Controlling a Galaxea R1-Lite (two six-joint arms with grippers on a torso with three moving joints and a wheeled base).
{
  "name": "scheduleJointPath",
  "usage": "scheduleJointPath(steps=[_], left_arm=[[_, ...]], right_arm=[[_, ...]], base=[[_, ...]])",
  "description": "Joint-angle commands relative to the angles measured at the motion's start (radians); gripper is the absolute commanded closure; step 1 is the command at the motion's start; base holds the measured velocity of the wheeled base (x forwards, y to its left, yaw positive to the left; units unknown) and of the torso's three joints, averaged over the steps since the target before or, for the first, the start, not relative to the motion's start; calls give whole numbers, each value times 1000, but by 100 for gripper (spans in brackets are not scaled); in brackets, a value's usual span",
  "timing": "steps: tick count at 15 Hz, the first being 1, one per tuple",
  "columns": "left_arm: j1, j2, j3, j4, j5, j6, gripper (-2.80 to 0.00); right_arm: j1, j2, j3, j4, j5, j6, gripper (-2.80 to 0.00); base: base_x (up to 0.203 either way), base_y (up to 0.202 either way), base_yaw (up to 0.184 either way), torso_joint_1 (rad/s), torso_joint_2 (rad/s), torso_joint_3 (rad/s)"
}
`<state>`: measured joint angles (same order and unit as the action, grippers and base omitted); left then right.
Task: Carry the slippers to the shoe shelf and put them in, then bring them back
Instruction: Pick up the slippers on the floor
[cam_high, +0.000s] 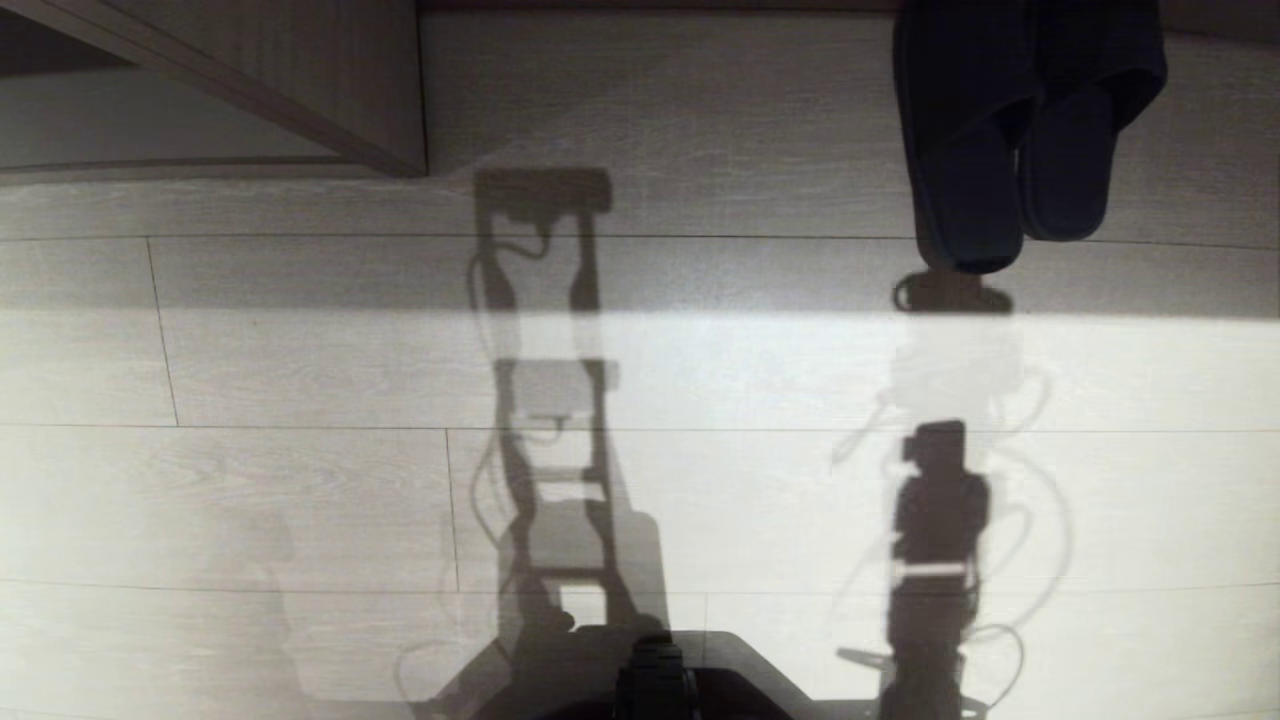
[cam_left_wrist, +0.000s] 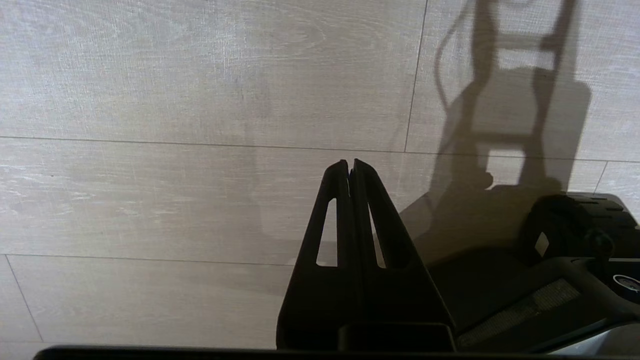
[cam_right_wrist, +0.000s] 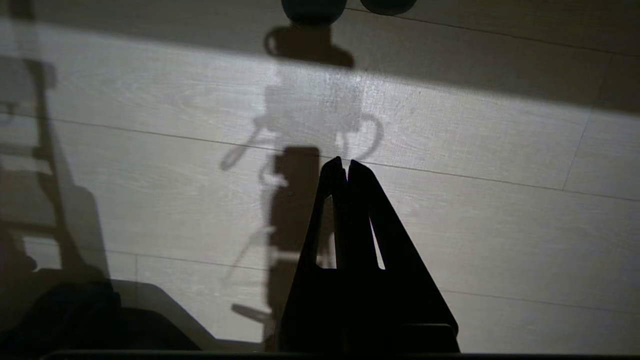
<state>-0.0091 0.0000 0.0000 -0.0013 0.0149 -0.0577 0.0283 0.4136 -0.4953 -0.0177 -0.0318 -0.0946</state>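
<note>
Far left of the head view: the corner of a grey-beige wood-grain panel unit at the upper edge; whether this is the shoe shelf cannot be told from what shows.

Left gripper: fingers pressed together, empty, hanging over the plank floor beside the robot base. Judged parked.

Centre: bare pale floor crossed by a bright band of light and the robot's own shadows. Open room on every side; plank seams only, no raised edges visible.

Right gripper: fingers closed tip to tip, holding nothing, above the floor with the slippers ahead of it and well apart.

Slippers: upper right of the head view, a dark pair lying side by side and touching, heels toward the robot, toe ends cut off by the picture edge. The right wrist view shows only the two heel tips.

Handling, judged: light, thin-soled, likely to flex; matte, not slippery, not fragile. Best taken at the heel edges or the toe bands, both pinched together. The jaws must open first.
</note>
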Motion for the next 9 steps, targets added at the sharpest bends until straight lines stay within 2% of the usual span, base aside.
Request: scheduleJointPath(steps=[1,4,5,9], left_arm=[[0,0,0,0,0,-1,0],[0,0,0,0,0,-1,0],[0,0,0,0,0,-1,0],[0,0,0,0,0,-1,0]], right_arm=[[4,182,-13,-12,-14,-21,0],[1,333,-1,-57,-67,-36,0],[-9,401,21,-128,-89,-38,0],[-59,645,153,-586,-119,-60,0]], base=[[0,0,0,0,0,0],[0,0,0,0,0,0],[0,0,0,0,0,0],[0,0,0,0,0,0]])
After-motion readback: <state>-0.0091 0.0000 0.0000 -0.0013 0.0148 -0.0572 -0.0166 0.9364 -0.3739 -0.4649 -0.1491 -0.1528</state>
